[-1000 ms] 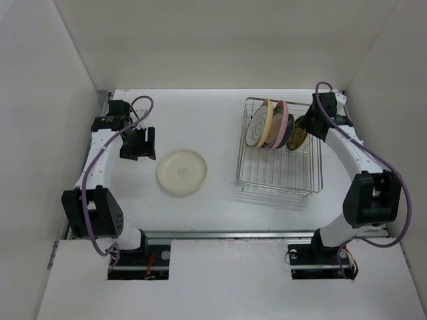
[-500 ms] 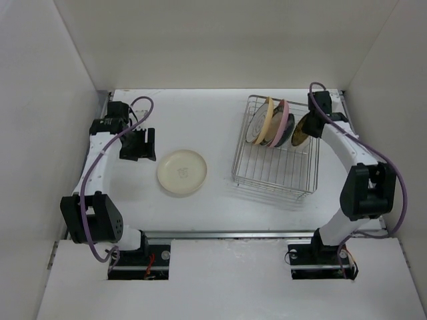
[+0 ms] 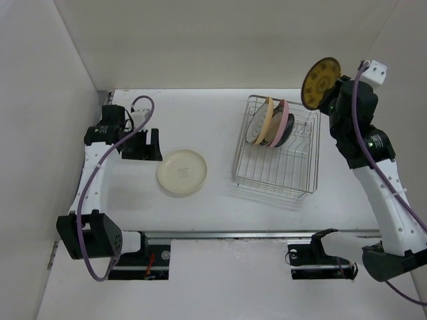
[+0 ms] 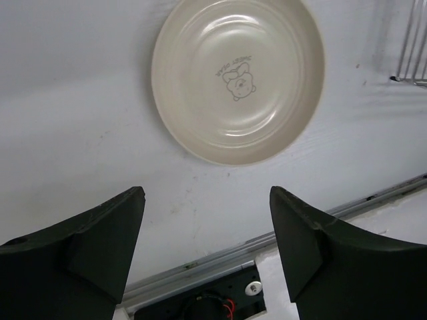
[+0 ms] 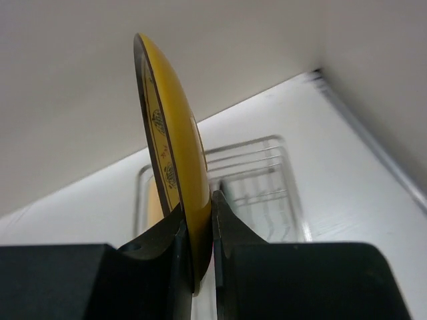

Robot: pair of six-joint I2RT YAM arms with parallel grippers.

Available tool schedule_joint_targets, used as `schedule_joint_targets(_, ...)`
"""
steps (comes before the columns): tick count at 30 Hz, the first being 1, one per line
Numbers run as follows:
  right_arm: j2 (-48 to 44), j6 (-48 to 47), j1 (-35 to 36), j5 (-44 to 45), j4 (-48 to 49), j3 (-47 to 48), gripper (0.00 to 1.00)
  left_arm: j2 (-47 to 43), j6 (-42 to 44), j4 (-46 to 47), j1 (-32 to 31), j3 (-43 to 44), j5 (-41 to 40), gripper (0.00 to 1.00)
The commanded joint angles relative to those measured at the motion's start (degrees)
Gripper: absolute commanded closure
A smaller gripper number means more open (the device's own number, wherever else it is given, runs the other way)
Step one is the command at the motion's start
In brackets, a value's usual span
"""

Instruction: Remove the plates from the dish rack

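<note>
My right gripper (image 5: 197,223) is clenched on the lower rim of the dark-yellow patterned plate (image 5: 170,133) — a thin, glossy disc held on edge, its dark rim and small printed motifs curving up from between my two black fingers. From above, it hangs in the air by the far right corner of the dish rack (image 3: 277,172), clear of the wires.

The rack is a rectangular basket of shiny silver wire on the matte white table (image 3: 200,120). Round plates stand on edge at its far left end, leaning together: a pale yellow-cream plate (image 3: 268,119) and a pink plate (image 3: 283,117) beside it, with darker ones tucked against them.

My left gripper (image 4: 205,200) is released, its blunt black jaws spread wide with nothing between them. It hovers near the smooth cream plate (image 4: 200,100) — a shallow round dish lying flat on the table, left of the rack, with a small printed figure at its centre.
</note>
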Motion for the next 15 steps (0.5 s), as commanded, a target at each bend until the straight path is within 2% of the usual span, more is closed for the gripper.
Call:
schedule_joint_targets(1,-0.13,-4.52,3.67,-20.73,6.45,-5.54,1.0,-3.47,2.28,0.68,0.16,-0.46,5.96,0.26)
schedule_joint_targets(3,1.35,-5.14,7.17,-34.77,11.03,-8.26,1.0,-4.17,3.6,0.68,0.16,-0.46,9.56,0.24)
schedule_joint_targets(9,11.99,-9.44,21.24,-45.3,19.62,-11.79,1.0,-6.98,8.17,-2.4,0.16,0.07,18.45,0.2)
schedule_joint_targets(10,12.69,-9.97,23.34,-49.84,21.65,-12.84,1.0,-6.99,8.18,-2.4,0.16,0.07,19.07,0.19)
schedule_joint_targets(12,14.27,-9.19,24.59,-54.35,28.05,-14.95,1.0,-7.6,8.88,-1.7,0.16,-0.63,19.07,0.18)
schedule_joint_targets(15,17.17,-7.79,25.82,-60.42,31.86,-14.96,1.0,-7.08,8.88,-1.69,0.16,-1.16,17.41,0.18)
